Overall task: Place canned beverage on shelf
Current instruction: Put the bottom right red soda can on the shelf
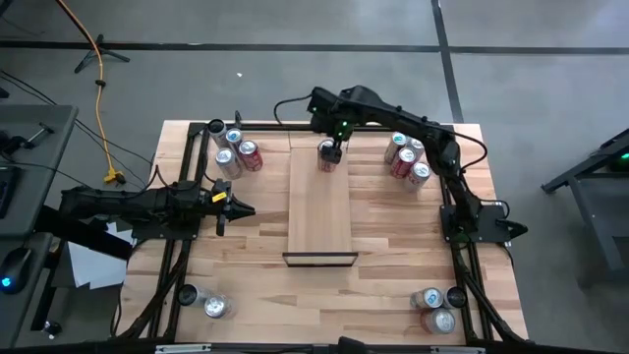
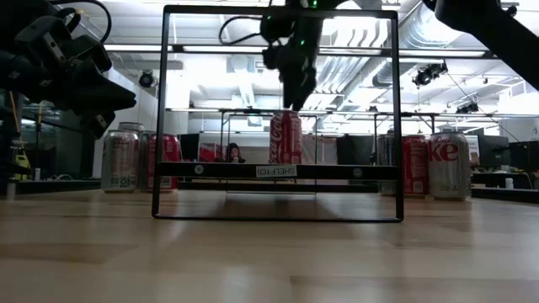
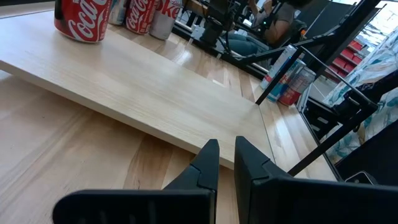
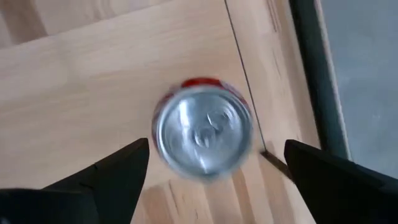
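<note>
Red can (image 4: 203, 130): seen from straight above in the right wrist view, silver top up, standing upright on the shelf (image 1: 319, 202) close to its far end and near one long edge
Same can, other views: on the shelf's far end in the high view (image 1: 327, 157); upright behind the frame's crossbar in the low view (image 2: 285, 137)
Right gripper (image 1: 331, 149): directly over the red can, pointing down; its fingers (image 4: 118, 171) stand wide apart on either side of the can, clear of it, holding nothing
Left gripper (image 1: 236, 208): hangs above the desk (image 1: 393, 236) just left of the shelf's long edge, pointing toward it; fingers (image 3: 208, 163) together, holding nothing
Shelf: long light wood panel lying down the middle of the desk, with a dark strip at its near short end; raised a little above the desk surface, as the left wrist view shows
Black frame (image 2: 275, 114): upright rectangle at the shelf's near end in the low view, with a small label on its crossbar
Far left cans (image 1: 236, 149): a cluster of red and silver cans at the desk's far left corner
Far right cans (image 1: 407, 157): a cluster of red and silver cans to the right of the shelf's far end
Near left cans (image 1: 204, 301): two cans near the desk's front left corner
Near right cans (image 1: 438, 307): a few cans near the front right corner
</note>
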You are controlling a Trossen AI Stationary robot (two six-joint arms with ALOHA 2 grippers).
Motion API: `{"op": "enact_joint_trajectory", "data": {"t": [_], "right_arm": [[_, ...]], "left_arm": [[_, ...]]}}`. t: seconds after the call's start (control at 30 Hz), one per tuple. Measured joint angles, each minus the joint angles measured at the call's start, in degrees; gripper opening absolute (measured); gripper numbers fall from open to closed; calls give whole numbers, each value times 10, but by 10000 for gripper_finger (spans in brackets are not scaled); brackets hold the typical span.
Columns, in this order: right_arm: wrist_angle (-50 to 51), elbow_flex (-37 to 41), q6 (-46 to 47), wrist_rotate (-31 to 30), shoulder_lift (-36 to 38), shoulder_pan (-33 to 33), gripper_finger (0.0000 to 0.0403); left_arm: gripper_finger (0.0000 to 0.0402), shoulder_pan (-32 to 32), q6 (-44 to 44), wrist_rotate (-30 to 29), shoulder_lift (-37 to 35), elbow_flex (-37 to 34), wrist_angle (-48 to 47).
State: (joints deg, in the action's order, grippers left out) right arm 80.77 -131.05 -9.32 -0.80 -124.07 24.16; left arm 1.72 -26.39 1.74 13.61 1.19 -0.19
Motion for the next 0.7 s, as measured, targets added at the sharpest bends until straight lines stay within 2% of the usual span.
{"op": "enact_joint_trajectory", "data": {"t": [0.17,0.3,0.37,0.47,0.63,0.7], "right_arm": [[63,-20,-11,6,31,3,354],[43,51,-9,14,94,1,321],[9,120,3,15,138,1,295],[-79,263,33,15,222,2,248],[-288,528,108,19,366,2,147],[-389,611,139,41,409,2,99]], "left_arm": [[0,0,0,0,0,0,0],[0,0,0,0,0,0,0],[0,0,0,0,0,0,0],[0,0,0,0,0,0,0],[0,0,0,0,0,0,0],[0,0,0,0,0,0,0]]}}
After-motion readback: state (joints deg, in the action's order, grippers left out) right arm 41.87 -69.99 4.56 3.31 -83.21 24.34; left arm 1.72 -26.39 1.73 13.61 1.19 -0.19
